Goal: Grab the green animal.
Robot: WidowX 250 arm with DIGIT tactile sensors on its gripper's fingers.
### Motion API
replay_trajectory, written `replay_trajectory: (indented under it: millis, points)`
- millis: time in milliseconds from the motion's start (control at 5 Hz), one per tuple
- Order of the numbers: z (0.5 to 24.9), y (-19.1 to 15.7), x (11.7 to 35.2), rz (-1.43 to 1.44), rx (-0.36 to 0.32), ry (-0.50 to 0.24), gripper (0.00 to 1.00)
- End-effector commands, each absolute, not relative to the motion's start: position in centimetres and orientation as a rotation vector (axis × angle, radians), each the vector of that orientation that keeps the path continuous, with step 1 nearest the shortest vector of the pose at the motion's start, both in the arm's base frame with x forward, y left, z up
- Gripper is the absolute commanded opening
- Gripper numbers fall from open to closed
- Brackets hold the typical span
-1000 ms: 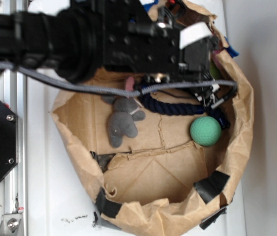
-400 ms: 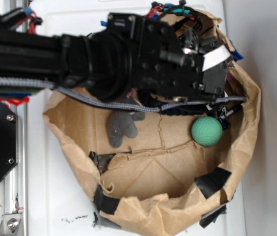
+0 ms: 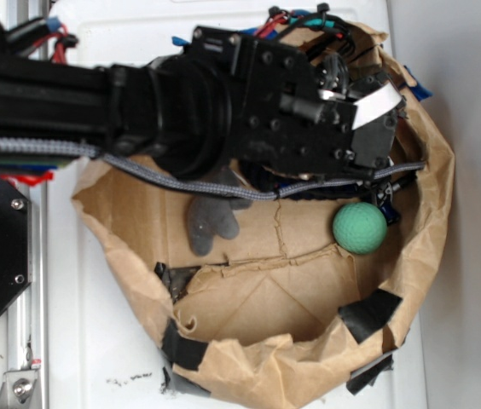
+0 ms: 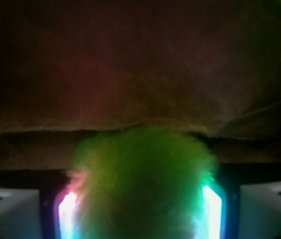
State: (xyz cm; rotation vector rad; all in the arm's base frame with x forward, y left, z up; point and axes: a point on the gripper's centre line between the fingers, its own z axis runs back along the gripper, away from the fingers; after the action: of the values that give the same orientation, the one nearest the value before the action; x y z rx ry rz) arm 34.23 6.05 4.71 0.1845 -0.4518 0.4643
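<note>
Against the far wall of the bag: the black robot arm (image 3: 181, 111) reaches in from the left, and its black gripper (image 3: 368, 141) hangs low over the bag's far right corner.
Exterior view, change: within the last second the arm has swung down and rightward, now covering the dark blue rope and most of the small grey bunny plush (image 3: 211, 220), whose lower half shows near the bag's left wall. I judge the approach finished and the grasp under way.
Exterior view, carrier: a crumpled brown paper bag (image 3: 266, 366), patched with black tape, lies open on the white table (image 3: 471, 256).
Exterior view, others: a dimpled round green ball (image 3: 360, 227) rests near the right wall, just below the gripper.
Exterior view, target: the fuzzy green animal is hidden under the arm.
Wrist view, target: the shaggy yellow-green plush animal (image 4: 143, 184) fills the lower middle, in front of the brown paper wall.
Wrist view, tool: both lit fingers (image 4: 211, 211) flank the fur, seemingly touching it; whether they have clamped firmly I cannot tell.
Wrist view, axis: only a rounded tuft shows, so its long axis and heading cannot be read.
</note>
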Motion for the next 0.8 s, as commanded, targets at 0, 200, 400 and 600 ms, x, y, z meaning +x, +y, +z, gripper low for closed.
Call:
replay_trajectory:
  millis: [0,200,400,600]
  points:
    - [5.9,5.5,34.8,0.447,0.177,-0.483,0.0]
    - [6.2,5.5,34.7,0.427,0.19,-0.461,0.0]
    - [9.3,3.8,32.3,0.34,0.189,-0.349,0.0]
    - [12.7,3.2,29.1,0.278,0.1,-0.305,0.0]
